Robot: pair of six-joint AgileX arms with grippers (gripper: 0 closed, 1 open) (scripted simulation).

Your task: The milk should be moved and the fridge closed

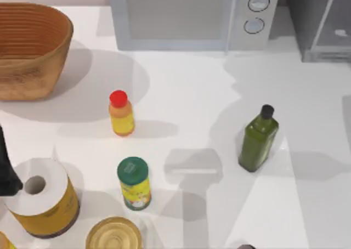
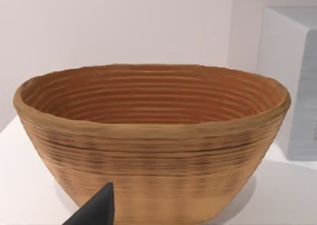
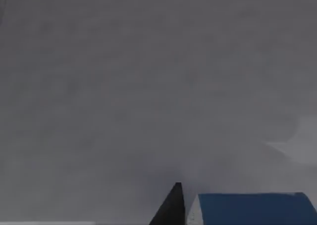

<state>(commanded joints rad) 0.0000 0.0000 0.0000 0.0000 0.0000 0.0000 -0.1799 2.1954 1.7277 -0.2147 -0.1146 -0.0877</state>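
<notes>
White tabletop's cluttered, and the right gripper (image 3: 174, 205) is beside the milk (image 3: 252, 207) against the fridge (image 1: 323, 24) wall, grip can't tell, so looks like placing, then releasing and shutting the door

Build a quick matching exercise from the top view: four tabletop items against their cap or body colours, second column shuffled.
Items:
1. orange bottle
2. spice jar
3. oil bottle
4. basket

Colours:
A. black cap, dark green body
B. woven brown
C. red cap
D. green lid, yellow label

Pairs: 1-C, 2-D, 3-A, 4-B
</notes>
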